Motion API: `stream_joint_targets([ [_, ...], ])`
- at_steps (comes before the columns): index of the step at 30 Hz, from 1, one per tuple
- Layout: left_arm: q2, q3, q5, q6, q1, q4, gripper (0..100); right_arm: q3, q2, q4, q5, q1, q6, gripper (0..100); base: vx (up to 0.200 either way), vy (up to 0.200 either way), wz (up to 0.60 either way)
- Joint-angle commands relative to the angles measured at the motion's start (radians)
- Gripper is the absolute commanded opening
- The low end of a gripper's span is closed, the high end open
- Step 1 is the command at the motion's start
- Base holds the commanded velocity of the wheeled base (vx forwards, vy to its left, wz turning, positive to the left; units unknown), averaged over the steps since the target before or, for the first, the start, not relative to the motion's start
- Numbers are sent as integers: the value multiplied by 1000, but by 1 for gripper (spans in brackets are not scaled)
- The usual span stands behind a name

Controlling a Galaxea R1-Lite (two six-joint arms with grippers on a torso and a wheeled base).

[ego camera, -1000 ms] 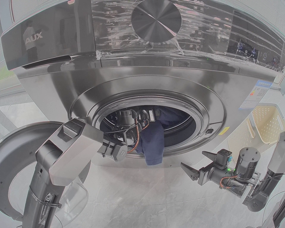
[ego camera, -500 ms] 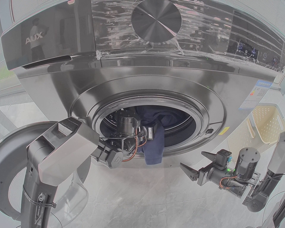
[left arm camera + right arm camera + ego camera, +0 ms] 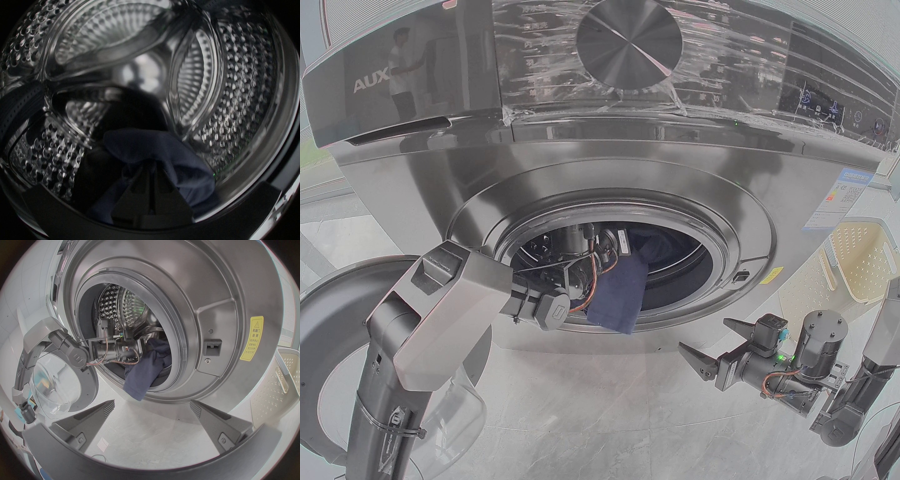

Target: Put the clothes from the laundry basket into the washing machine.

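Dark navy garment (image 3: 619, 297): soft, creased, bunched. Upper part lay inside drum (image 3: 243, 78) of washing machine (image 3: 675, 169); lower flap hung out over opening's rim, down machine front. Within drum mouth, left gripper (image 3: 153, 170) had fingers pressed together, pinching bunched fold of garment at tips. Outside, below opening and well apart from garment, right gripper (image 3: 706, 335) hung with fingers spread. Cream perforated laundry basket (image 3: 862, 262) stood right of machine.

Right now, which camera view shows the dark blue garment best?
The right wrist view: the dark blue garment shows nearly whole there, from the drum to its tail over the door rim. In the head view the left arm hides its top. The left wrist view gives folds bunched at the left gripper.
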Motion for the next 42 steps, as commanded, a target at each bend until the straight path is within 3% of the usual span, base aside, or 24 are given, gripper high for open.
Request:
stream_joint_targets([
  [1, 85, -176, 36, -37, 9, -37, 0, -3, 0, -1, 0, -1, 0, 100, 0, 0, 0],
  [7, 131, -291, 49, -32, 12, -68, 0, -6, -3, -1, 0, -2, 0, 100, 0, 0, 0],
  [12, 128, -292, 49, -29, 12, -69, 0, -6, -2, -1, 0, -4, 0, 100, 0, 0, 0],
  [13, 123, -280, 49, -29, 10, -69, 100, -6, -2, -1, 0, -4, 0, 100, 0, 0, 0],
  [19, 31, -111, 48, -22, -4, -53, 100, -6, -5, -1, 1, -7, 0, 100, 0, 0, 0],
  [24, -70, 104, 22, 35, -10, 6, 100, -4, -5, -1, 3, -7, 0, 100, 0, 0, 0],
  [28, -82, 174, -14, 63, -11, 17, 100, -3, -6, -1, 3, -8, 0, 100, 0, 0, 0],
  [31, -72, 197, -43, 66, -13, 21, 100, -3, -6, 1, 3, -8, 0, 100, 0, 0, 0],
  [37, -27, 182, -47, 83, -5, 32, 100, -4, -5, -1, 4, -8, 0, 100, 0, 0, 0],
  [38, -18, 177, -47, 103, -1, 35, 0, -4, -5, -1, 4, -8, 0, 100, 0, 0, 0],
  [42, 14, 154, -49, 107, 4, 35, 0, -4, -3, -1, 3, -4, 0, 100, 0, 0, 0],
])
